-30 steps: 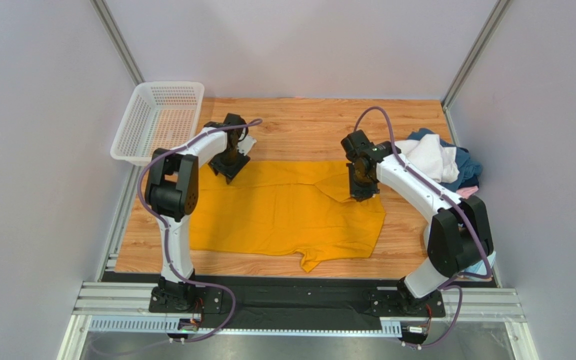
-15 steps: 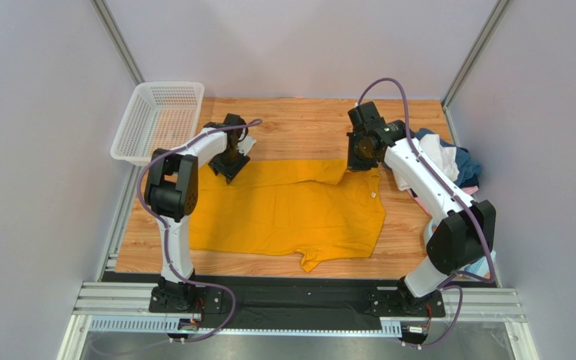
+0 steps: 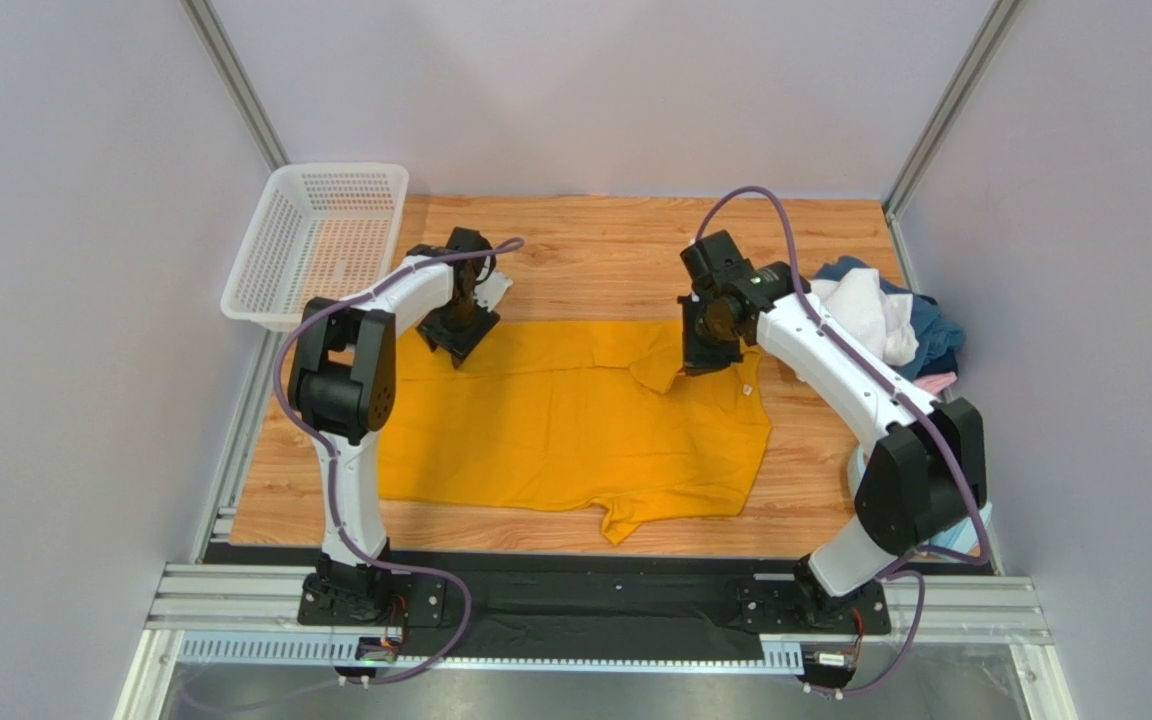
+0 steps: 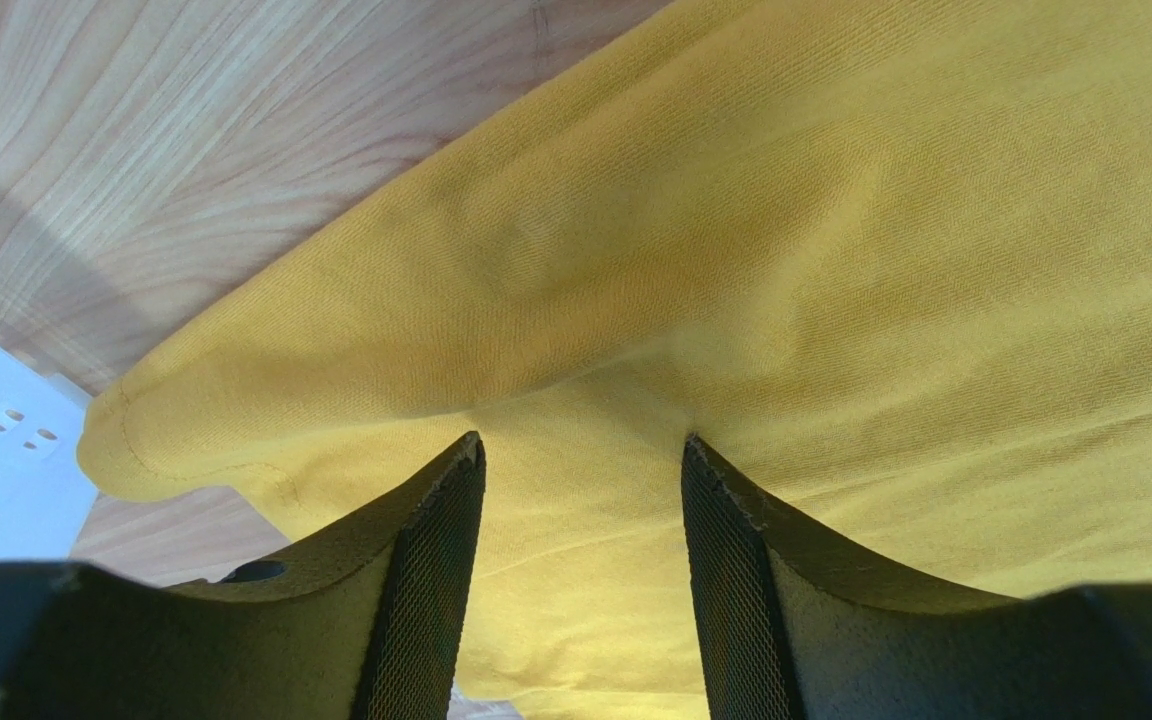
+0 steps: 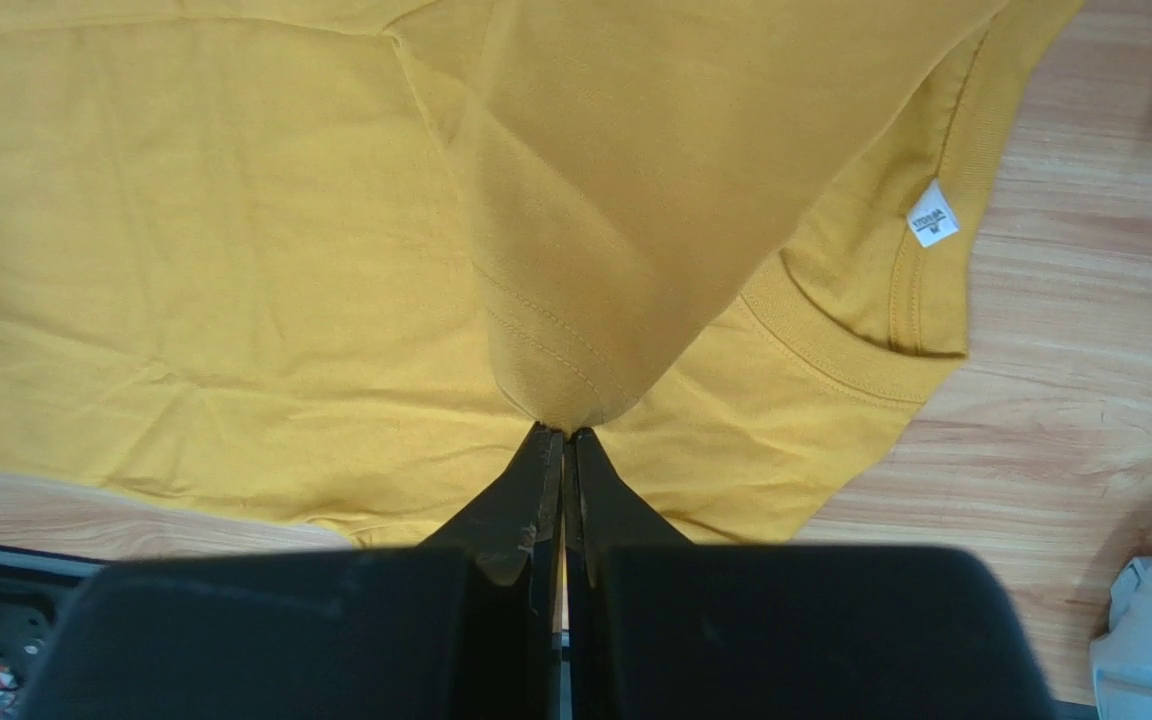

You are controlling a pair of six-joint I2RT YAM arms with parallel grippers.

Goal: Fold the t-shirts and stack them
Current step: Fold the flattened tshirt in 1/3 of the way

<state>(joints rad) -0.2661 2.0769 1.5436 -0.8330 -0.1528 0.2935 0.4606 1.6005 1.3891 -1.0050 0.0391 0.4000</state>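
Right gripper (image 3: 695, 357): jaws clamped on sleeve (image 5: 597, 285) of mustard t-shirt (image 3: 567, 435), which lies spread flat at frame centre. Sleeve, stretched toward upper edge half a second ago, now drawn back inward over body. Judged: sleeve fold under way. Left gripper (image 3: 458, 333): jaws apart over shirt's upper-left corner.

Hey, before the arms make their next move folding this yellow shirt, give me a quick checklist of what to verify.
1. Right hand gripping yellow shirt's far sleeve: ok, shut on it.
2. Left hand holding far corner: no, jaws apart over cloth.
3. Shirt body flat on table: ok.
4. Pile of other shirts clear of the fold: ok.
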